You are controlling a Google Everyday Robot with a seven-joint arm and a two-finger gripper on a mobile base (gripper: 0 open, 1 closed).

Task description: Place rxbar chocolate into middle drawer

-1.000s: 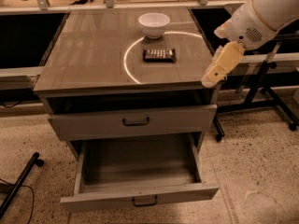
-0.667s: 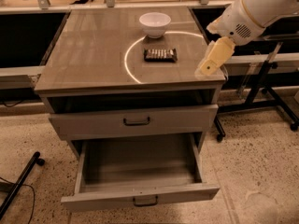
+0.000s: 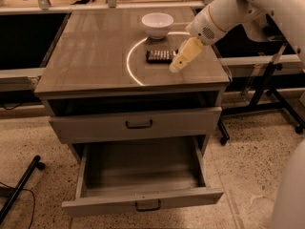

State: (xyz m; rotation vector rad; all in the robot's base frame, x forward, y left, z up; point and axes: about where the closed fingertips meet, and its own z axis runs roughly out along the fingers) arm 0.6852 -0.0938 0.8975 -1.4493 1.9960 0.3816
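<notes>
Camera view: locate the small flat dark brown-black wrapped rxbar chocolate (image 3: 161,56) lying on the grey-beige cabinet top (image 3: 95,56), just in front of the round white bowl (image 3: 157,24). Its long axis runs left to right. The pale yellow gripper (image 3: 176,67) hangs just beside the bar's right end, slightly nearer the camera. You can see that it carries nothing; its opening cannot be told. Expect a short leftward approach. The wide grey-beige middle drawer (image 3: 143,200) stands pulled open below.

Glossy, reflective top (image 3: 90,56); matt grey drawer (image 3: 105,205); smooth white bowl (image 3: 157,24); dark wrapped bar (image 3: 161,56); rough speckled floor (image 3: 248,151); smooth pale plastic-looking gripper (image 3: 176,67) above top, just beside bar.
</notes>
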